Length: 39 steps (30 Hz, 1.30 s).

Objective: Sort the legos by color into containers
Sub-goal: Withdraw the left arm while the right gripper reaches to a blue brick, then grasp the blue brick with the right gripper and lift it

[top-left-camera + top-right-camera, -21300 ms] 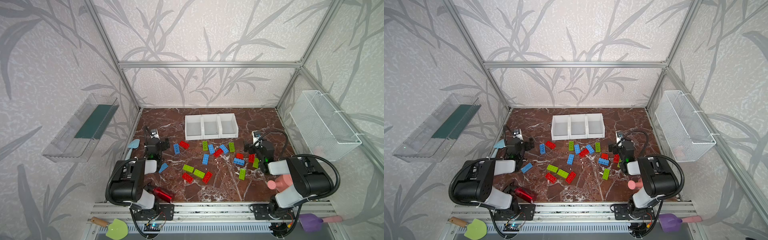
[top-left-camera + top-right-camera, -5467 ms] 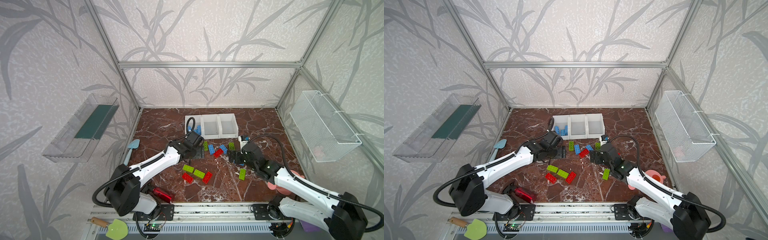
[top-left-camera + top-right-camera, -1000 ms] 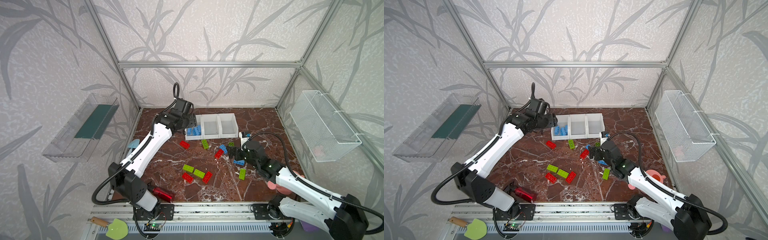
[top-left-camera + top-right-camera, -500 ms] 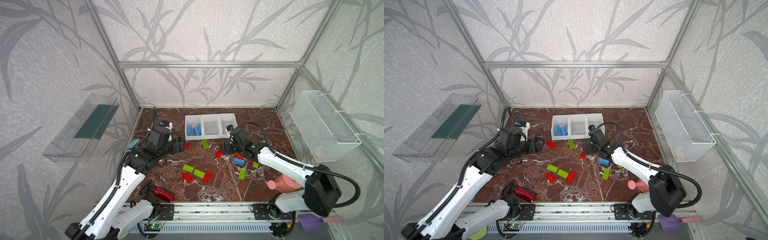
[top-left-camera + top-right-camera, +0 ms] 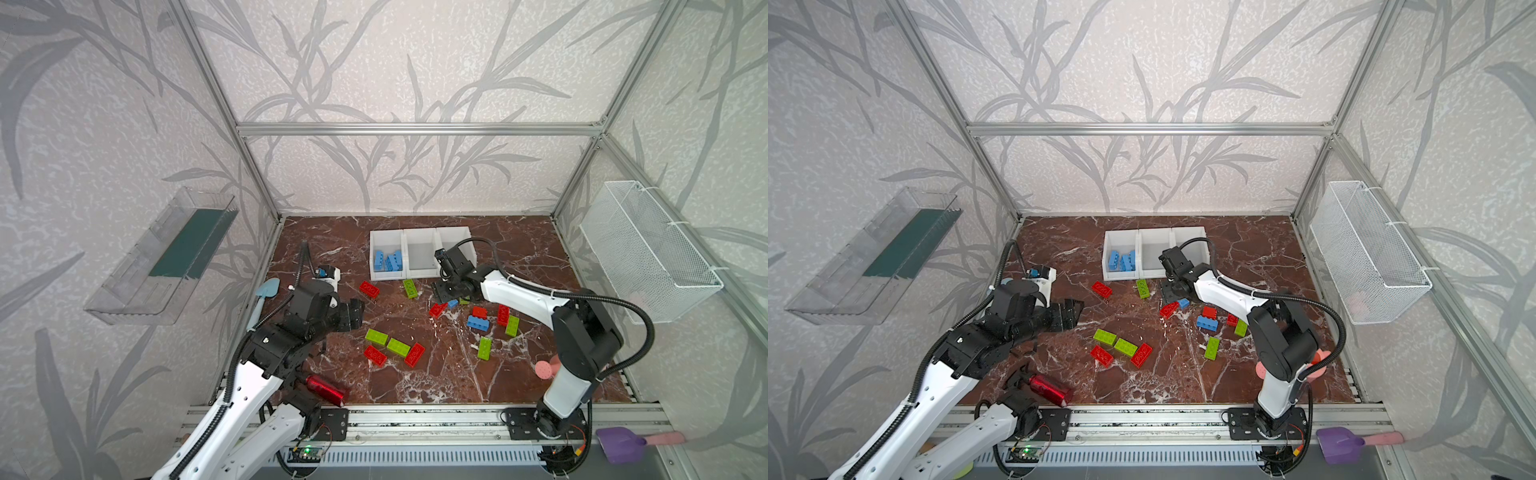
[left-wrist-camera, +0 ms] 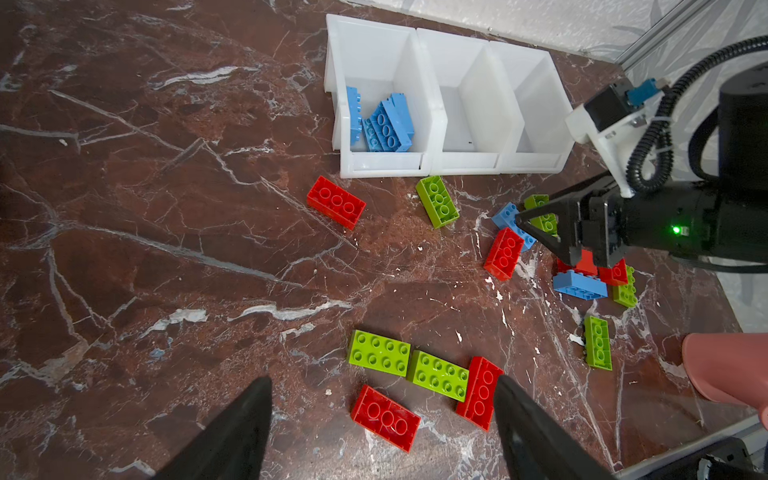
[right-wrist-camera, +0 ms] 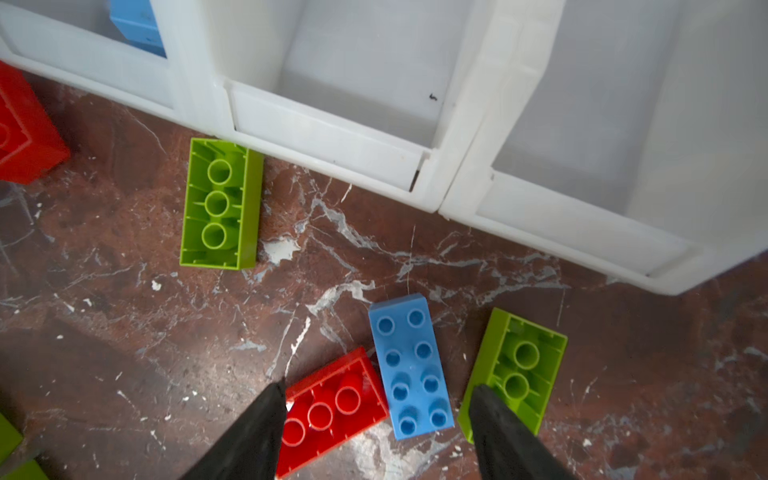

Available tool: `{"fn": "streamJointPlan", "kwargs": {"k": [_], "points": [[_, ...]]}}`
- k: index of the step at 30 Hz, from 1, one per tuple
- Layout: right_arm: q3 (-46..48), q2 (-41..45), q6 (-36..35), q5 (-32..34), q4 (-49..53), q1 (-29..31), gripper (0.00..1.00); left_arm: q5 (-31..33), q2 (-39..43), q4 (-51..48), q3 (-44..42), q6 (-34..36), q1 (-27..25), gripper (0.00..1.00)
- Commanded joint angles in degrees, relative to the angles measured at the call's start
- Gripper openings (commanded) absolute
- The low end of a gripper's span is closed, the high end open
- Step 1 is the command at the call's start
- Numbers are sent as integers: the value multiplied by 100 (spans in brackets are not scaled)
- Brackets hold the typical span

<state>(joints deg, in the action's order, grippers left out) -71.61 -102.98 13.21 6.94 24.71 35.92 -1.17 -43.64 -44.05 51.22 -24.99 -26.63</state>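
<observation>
Red, blue and lime legos lie scattered on the brown marble table in both top views. The three joined white containers stand at the back middle, and the left one holds several blue legos. My left gripper hangs open and empty over the table's left-middle, near a cluster of green and red bricks. Just in front of the containers, my right gripper is open and low. A blue brick and a red brick lie between its fingers.
Beside the right gripper lie two upturned green bricks. A shiny red bottle lies at the front left, with a blue scoop at the left edge. A wire basket and a clear tray hang on the side walls.
My left arm has drawn back from the left container to the table's left-middle, jaws open. My right gripper has moved toward the containers' front, over the blue and red bricks.
</observation>
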Motion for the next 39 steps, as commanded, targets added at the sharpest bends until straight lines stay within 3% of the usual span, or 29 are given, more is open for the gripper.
{"fn": "streamJointPlan", "kwargs": {"k": [1,17,33,39], "points": [[-320,-248,12,106,515,-15,72,-145,61,46,3,129,4,83],[-542,-1017,42,546,671,-19,72,-208,48,15,-50,215,15,83],[90,-690,110,478,706,-24,48,-41,-56,-35,-30,205,18,83],[139,-555,120,415,706,-23,31,-24,-83,-43,-25,216,18,83]]}}
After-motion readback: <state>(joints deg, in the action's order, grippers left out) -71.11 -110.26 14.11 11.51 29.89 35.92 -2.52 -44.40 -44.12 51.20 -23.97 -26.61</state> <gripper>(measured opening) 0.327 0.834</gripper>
